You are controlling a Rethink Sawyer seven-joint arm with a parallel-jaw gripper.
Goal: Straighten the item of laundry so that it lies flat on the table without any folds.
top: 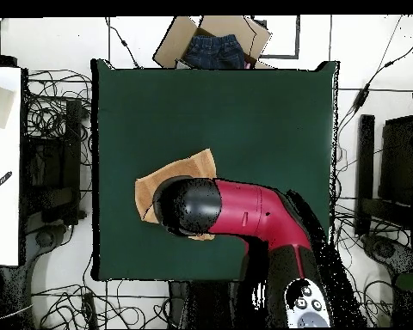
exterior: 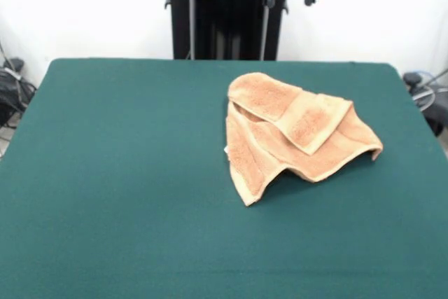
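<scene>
- The terry towel point(exterior: 294, 134), tan-orange with a nubby looped pile, lies crumpled on the table point(exterior: 126, 173), toward the pedestal side and to the right of the table's middle in the front view.
- One flap with a flat woven border band is folded over the towel's top, making a thick layered strip; below it the cloth runs down to a point at the near-left corner.
- The right corner lifts slightly off the surface, with a shadowed hollow beneath the lower edge.
- The table has a dark green, matte, felt-like top, broad and rectangular, much wider than the towel.
- In the overhead view the red and black arm point(top: 244, 210), rounded and glossy, hangs over the towel point(top: 180, 168) and hides most of it.
- The gripper is open.
- Beyond the table's far edge in the overhead view sits a cardboard box point(top: 171, 43) holding blue denim.
</scene>
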